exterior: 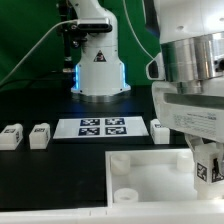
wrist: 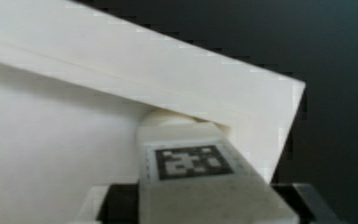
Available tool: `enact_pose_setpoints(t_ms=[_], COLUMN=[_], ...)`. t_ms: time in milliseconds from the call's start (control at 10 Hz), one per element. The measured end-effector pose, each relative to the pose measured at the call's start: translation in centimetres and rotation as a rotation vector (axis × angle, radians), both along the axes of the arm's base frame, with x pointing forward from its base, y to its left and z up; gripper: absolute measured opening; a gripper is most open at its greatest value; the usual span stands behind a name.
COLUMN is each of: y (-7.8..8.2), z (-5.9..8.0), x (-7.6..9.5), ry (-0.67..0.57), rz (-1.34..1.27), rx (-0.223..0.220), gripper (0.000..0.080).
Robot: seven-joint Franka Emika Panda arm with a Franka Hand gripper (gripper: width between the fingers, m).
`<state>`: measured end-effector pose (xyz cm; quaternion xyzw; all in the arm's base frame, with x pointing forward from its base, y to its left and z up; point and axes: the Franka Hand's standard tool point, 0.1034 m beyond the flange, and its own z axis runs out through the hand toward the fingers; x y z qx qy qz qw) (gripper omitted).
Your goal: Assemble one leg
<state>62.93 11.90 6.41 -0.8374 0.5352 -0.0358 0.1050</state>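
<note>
Between the fingers of the gripper [wrist: 194,190], a leg [wrist: 190,150] is being held, its tag facing the wrist camera; the fingers are closing narrowly on its sides. In the exterior view the gripper [exterior: 207,165] is hanging at the near corner of the panel [exterior: 150,170], on the exterior view's right, with the tagged leg [exterior: 208,166] just visible below the wrist housing. The leg's far end is touching or almost touching the panel's [wrist: 105,110] edge near a corner, probably so it can be lined up with a corner socket there. Beyond the panel, the marker board [exterior: 100,127] is lying flat on the dark table. Three loose legs are waiting beside the marker board: two [exterior: 10,137] [exterior: 40,135] off its end on the exterior view's left, one [exterior: 160,128] just off the opposite end.
</note>
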Motion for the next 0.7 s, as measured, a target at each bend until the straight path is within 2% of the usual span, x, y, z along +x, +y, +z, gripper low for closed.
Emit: enact_pose_setpoints(t_ms=[300, 400, 500, 600, 700], y=[0.0, 0.0, 0.0, 0.0, 0.0], z=[0.0, 0.0, 0.0, 0.0, 0.0], x=[0.0, 0.0, 0.0, 0.0, 0.0], ry=[0.0, 0.0, 0.0, 0.0, 0.0], rz=[0.0, 0.0, 0.0, 0.0, 0.0], rx=[0.0, 0.0, 0.0, 0.0, 0.0], gripper=[0.03, 0.0401, 0.0401, 0.0538, 0.0615])
